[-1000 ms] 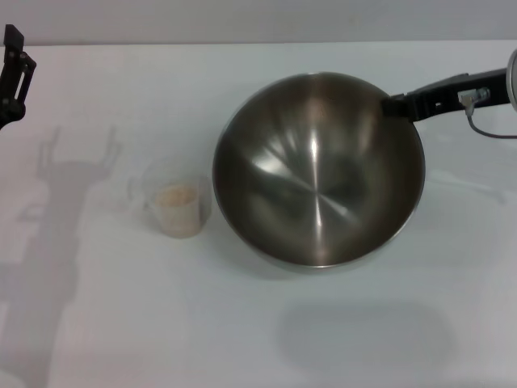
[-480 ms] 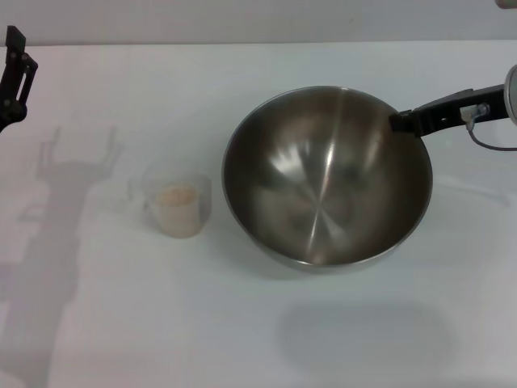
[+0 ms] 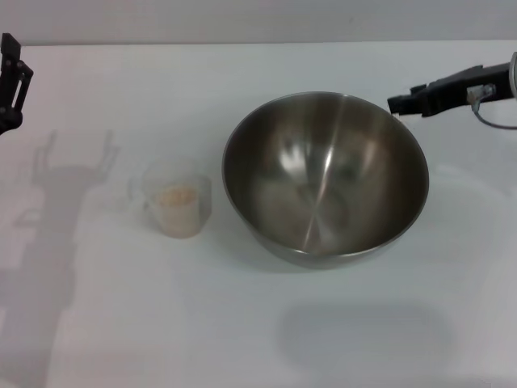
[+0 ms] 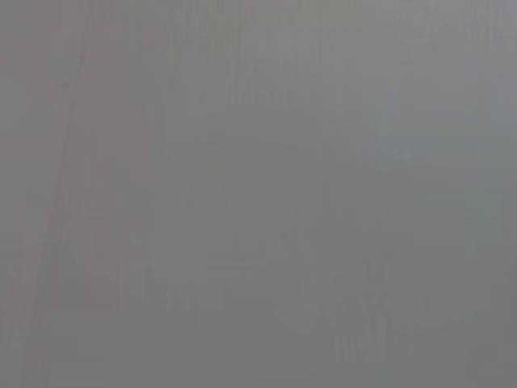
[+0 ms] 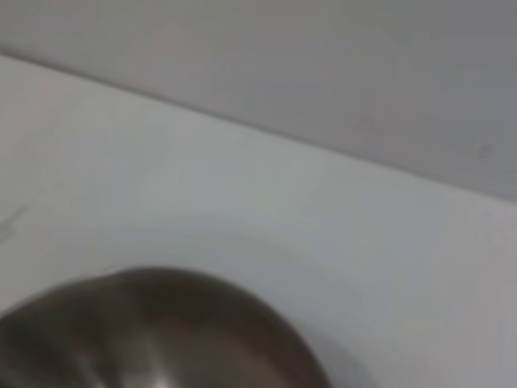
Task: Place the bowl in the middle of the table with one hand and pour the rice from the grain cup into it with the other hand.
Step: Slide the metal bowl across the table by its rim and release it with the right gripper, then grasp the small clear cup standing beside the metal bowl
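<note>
The steel bowl (image 3: 325,176) stands upright on the white table (image 3: 258,323), a little right of the middle; its rim also shows in the right wrist view (image 5: 161,323). My right gripper (image 3: 401,103) hovers just past the bowl's far right rim, apart from it and empty. The clear grain cup (image 3: 177,199) with rice (image 3: 175,196) in it stands left of the bowl, close to it but not touching. My left gripper (image 3: 10,77) is at the far left edge, well away from the cup, and its shadow shows the fingers spread. The left wrist view shows only plain grey.
The table's far edge (image 3: 242,43) meets a grey wall. The left arm's shadow (image 3: 56,210) lies on the table left of the cup. A grey cable (image 3: 493,121) hangs by the right arm.
The bowl has gone from tilted to level on the table. My right gripper has let go of its rim and moved just clear of it. The left arm has barely moved.
</note>
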